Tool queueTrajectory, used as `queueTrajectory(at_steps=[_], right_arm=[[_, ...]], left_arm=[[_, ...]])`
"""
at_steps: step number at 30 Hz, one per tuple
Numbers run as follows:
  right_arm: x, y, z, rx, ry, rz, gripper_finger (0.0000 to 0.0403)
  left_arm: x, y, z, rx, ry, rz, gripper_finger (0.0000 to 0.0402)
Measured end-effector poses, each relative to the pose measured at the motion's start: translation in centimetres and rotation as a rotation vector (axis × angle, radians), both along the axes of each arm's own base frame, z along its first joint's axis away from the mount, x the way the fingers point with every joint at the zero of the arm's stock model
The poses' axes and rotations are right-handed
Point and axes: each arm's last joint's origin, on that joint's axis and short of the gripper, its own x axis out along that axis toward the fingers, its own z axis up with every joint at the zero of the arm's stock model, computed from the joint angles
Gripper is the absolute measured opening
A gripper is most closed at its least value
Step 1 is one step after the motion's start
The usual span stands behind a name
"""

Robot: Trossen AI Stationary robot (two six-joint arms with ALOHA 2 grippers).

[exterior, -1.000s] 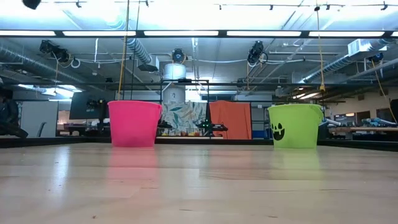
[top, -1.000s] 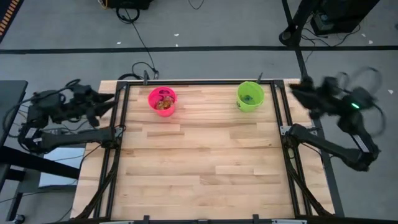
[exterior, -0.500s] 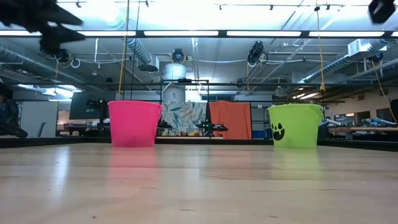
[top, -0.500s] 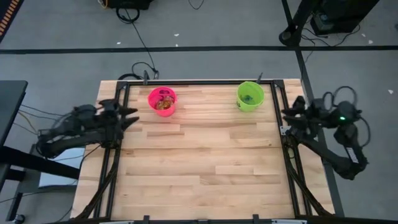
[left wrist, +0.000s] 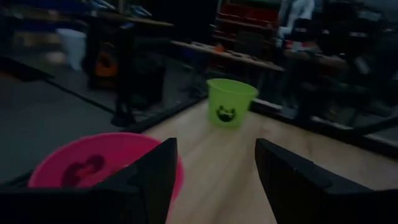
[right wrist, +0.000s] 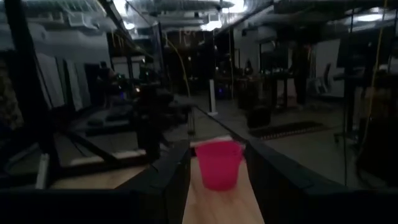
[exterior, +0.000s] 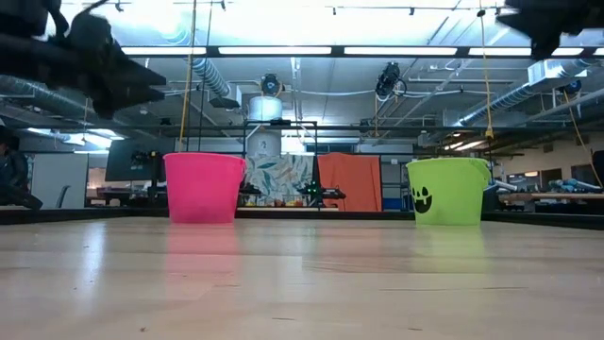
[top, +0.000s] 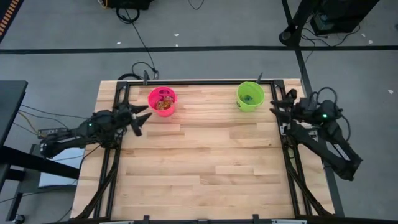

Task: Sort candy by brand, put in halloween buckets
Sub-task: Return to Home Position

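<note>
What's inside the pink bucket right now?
Seen from above, the pink bucket holds a small heap of orange-red-yellow candy. A count isn't possible, and whatever lies beneath the top pieces is covered.

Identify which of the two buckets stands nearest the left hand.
The pink bucket: it stands right beside the open left hand, while the green bucket stands farther off, by the right hand.

Wood and smooth plastic
Pale planked wood surface [exterior: 302, 283], lightly glossy; pink bucket [exterior: 203, 189] and green bucket [exterior: 448, 191] of smooth plastic.
</note>
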Motion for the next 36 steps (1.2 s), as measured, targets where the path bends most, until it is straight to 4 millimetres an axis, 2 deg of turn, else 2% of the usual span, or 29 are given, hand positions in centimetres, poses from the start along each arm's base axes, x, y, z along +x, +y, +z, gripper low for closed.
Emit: queueTrajectory(at_steps=[9,20,27,33,36], right_arm=[[1.8,-2.0,-3.3,-0.013,-0.031,-0.105,0.0166],[2.7,-3.7,-6.6,-0.06,-0.048,-0.331,0.0166],[2.8,-4.1,-7.6,-0.102,-0.005,-0.418,0.0166],[3.2,-4.7,-10.0,-0.093,0.017,-0.468,0.0166],[3.3,-4.8,-10.5,-0.075,0.05,-0.496,0.0166]], left_arm=[[0.8,0.7,-3.0,0.101,-0.067,0.17,0.0223],[0.8,1.2,-3.7,0.128,0.043,0.376,0.0223],[1.0,1.3,-4.5,0.128,0.139,0.39,0.0223],[1.3,1.4,-5.2,0.105,0.212,0.438,0.0223],[1.3,1.4,-5.4,0.11,0.244,0.491,0.0223]])
